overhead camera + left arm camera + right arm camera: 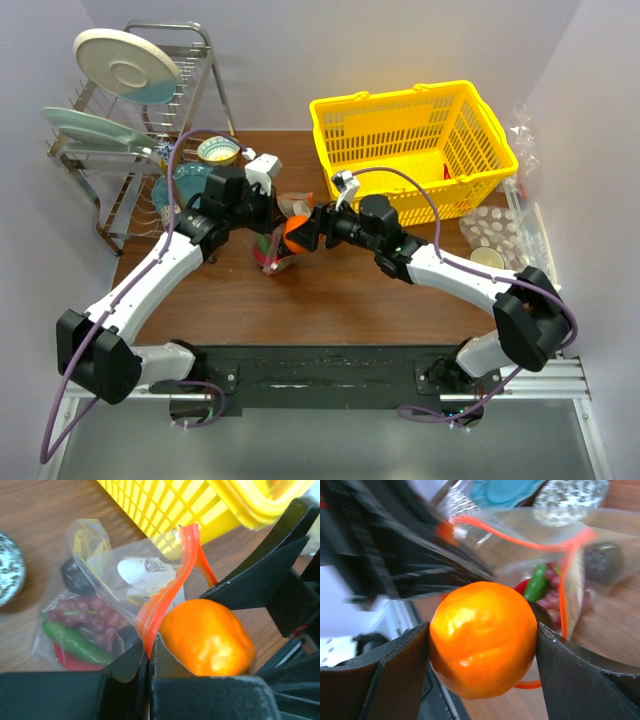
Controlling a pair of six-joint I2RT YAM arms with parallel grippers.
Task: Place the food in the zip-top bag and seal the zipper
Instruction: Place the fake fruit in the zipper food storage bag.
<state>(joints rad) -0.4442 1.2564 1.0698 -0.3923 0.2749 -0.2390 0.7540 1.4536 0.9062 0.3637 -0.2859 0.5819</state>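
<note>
The left gripper (150, 661) pinches the zipper (172, 585), holding up the mouth of the zip-top bag (125, 575); grapes (85, 612) and a green vegetable (75, 642) lie inside. Just right, the right gripper (483, 639) clasps the orange (485, 625) between its fingers, beside the bag's opening.
</note>
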